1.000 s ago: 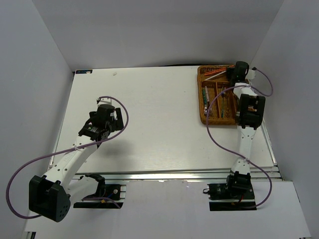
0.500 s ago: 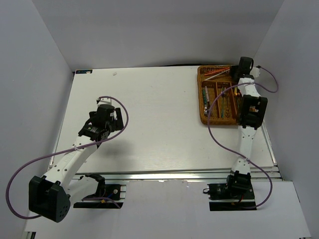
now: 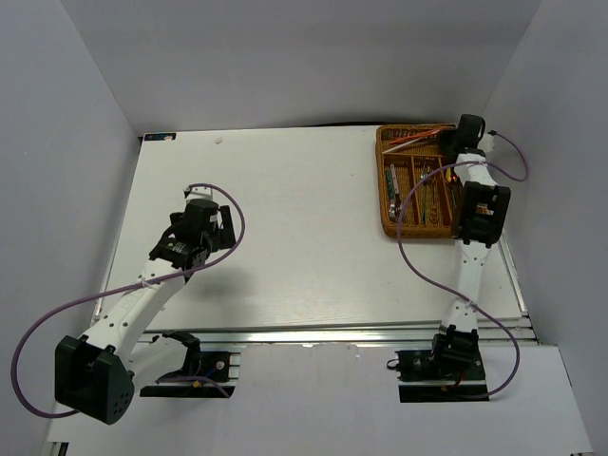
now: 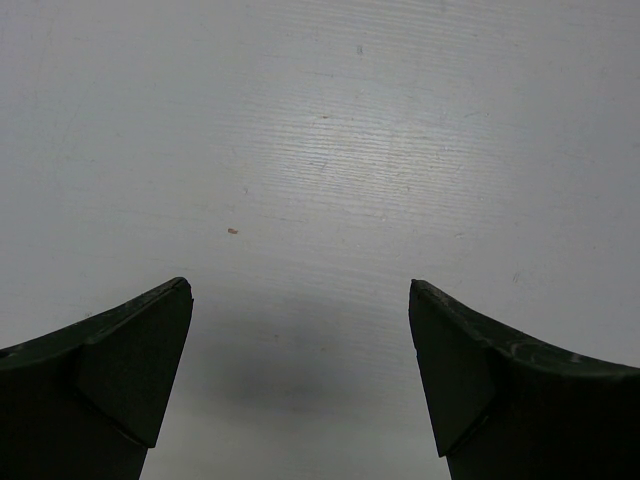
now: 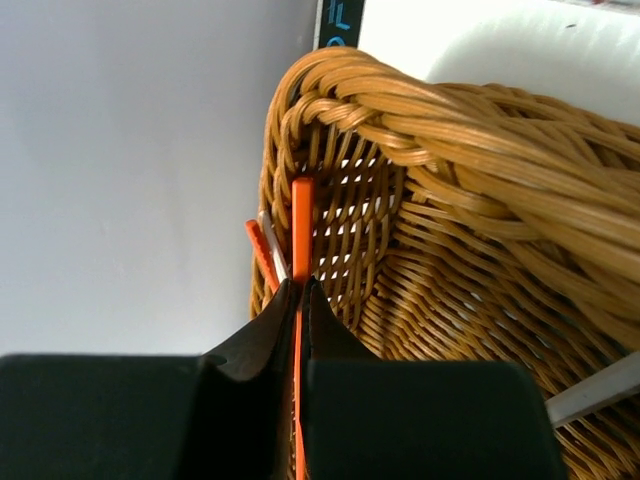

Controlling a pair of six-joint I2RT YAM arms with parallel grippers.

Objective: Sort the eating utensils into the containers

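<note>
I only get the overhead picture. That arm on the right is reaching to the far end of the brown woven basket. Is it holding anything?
Observer: Yes. Its wrist camera shows the right end effector shut on a thin orange-red chopstick, close to a corner of the brown woven wicker tray.
Visitor: Is that stick alone there?
Observer: No. A second red chopstick and a thin silver chopstick show just left of it.
Visitor: And the other arm?
Observer: Its wrist camera shows the left end effector wide open, holding nothing, with only the bare white table beneath.
</note>
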